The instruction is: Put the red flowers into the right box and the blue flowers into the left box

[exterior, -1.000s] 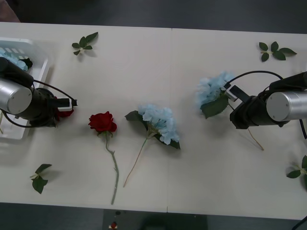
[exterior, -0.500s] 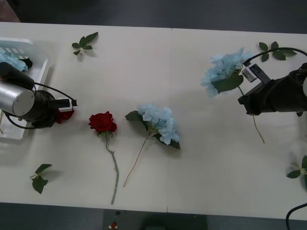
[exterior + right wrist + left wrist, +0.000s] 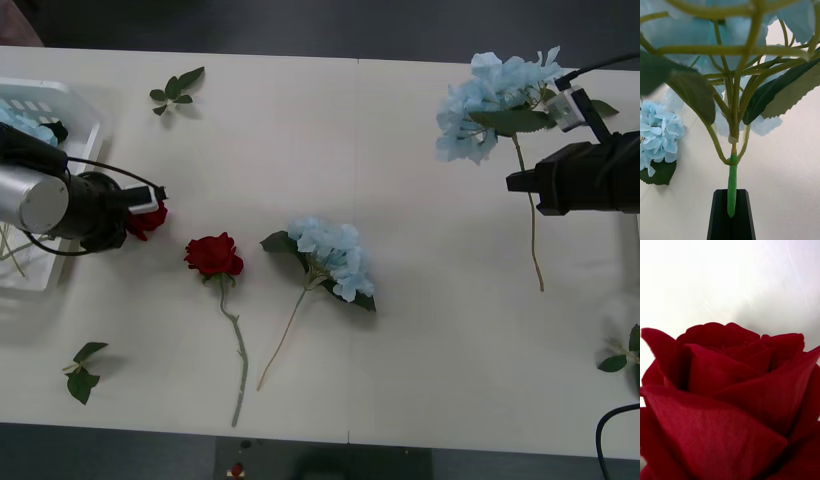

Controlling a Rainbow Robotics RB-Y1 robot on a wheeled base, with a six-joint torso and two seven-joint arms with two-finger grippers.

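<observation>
The left box (image 3: 85, 140) already holds some blue bloom; beside it the left gripper (image 3: 150, 205) carries a red rose (image 3: 148, 220), fingers hidden. Another rose (image 3: 213, 255) and blue flower (image 3: 335, 258) lie mid-tabletop (image 3: 300, 140). The right gripper (image 3: 530, 183) clamps a lifted blue stem (image 3: 732, 187)

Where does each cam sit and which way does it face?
Front: above the arms, looking down at the table; both arms show, left pincer, right pincer.
Right wrist: on the right arm, along its black fingers up the held blue flower.
Left wrist: against the held red rose.
Shared: both held flowers; the lying blue flower.
</observation>
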